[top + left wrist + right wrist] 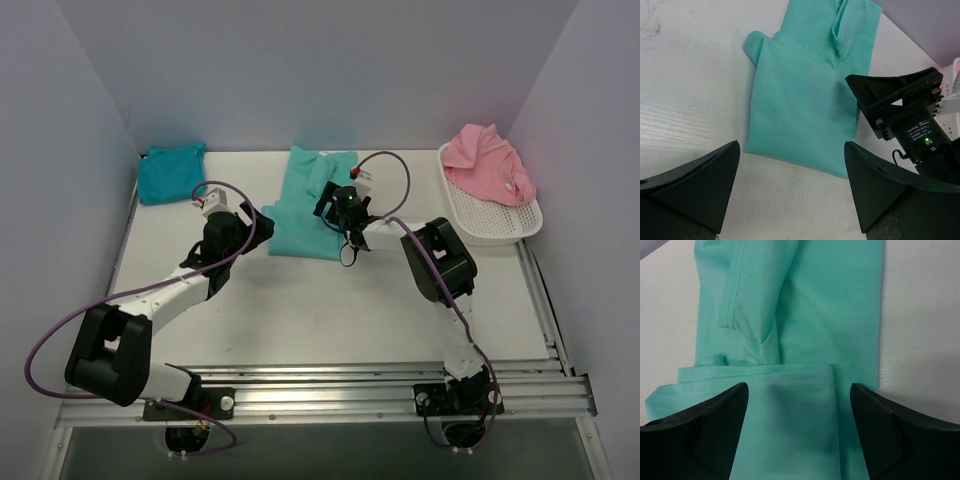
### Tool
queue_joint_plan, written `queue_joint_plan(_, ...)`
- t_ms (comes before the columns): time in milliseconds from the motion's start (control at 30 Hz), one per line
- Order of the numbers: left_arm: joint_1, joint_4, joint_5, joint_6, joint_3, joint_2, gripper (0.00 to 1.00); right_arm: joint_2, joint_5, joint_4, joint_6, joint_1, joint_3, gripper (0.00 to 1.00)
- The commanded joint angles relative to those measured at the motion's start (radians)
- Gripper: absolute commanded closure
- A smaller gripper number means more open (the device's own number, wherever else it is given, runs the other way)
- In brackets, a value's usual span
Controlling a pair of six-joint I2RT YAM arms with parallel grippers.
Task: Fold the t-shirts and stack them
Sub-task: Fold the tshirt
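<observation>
The sea-green t-shirt (300, 220) lies partly folded at the table's back middle; it also shows in the left wrist view (805, 105) and the right wrist view (805, 340). My left gripper (258, 222) is open and empty at the shirt's left edge, above bare table near its hem. My right gripper (330, 205) is open just above the shirt's folded part, holding nothing. The darker turquoise-blue t-shirt (171, 171) lies folded at the back left. The pink t-shirt (487, 163) is bunched in the white mesh basket (495, 222).
The basket stands at the back right by the right wall. Grey walls close in the left, back and right sides. A metal rail (330, 385) runs along the near edge by the arm bases. The right arm's wrist (912, 115) stands in the left wrist view.
</observation>
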Motion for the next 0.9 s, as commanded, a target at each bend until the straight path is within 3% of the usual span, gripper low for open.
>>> queue_joint_plan(0,0.000,0.057,0.000,0.002,0.005,0.006,0.06,0.016,-0.006,0.021,-0.002,-0.005,0.049,0.22)
queue_joint_plan(367,-0.001,0.076,0.014,0.000,0.014,0.048,0.06,0.050,-0.022,0.027,0.003,-0.005,0.070,0.34)
queue_joint_plan(467,0.000,0.079,0.015,0.000,0.016,0.051,0.06,0.055,-0.024,0.024,0.003,-0.005,0.075,0.60)
queue_joint_plan(633,-0.001,0.083,0.017,0.000,0.014,0.054,0.06,0.056,-0.019,0.015,0.000,-0.005,0.079,0.73)
queue_joint_plan(733,-0.001,0.085,0.020,-0.001,0.014,0.057,0.06,0.056,-0.016,0.009,-0.002,-0.005,0.081,0.87)
queue_joint_plan(767,-0.001,0.086,0.020,-0.001,0.016,0.059,0.06,0.056,-0.013,0.007,-0.002,-0.005,0.082,1.00)
queue_joint_plan(867,0.000,0.088,0.020,-0.001,0.012,0.060,0.06,0.052,-0.003,-0.001,-0.002,-0.005,0.079,1.00)
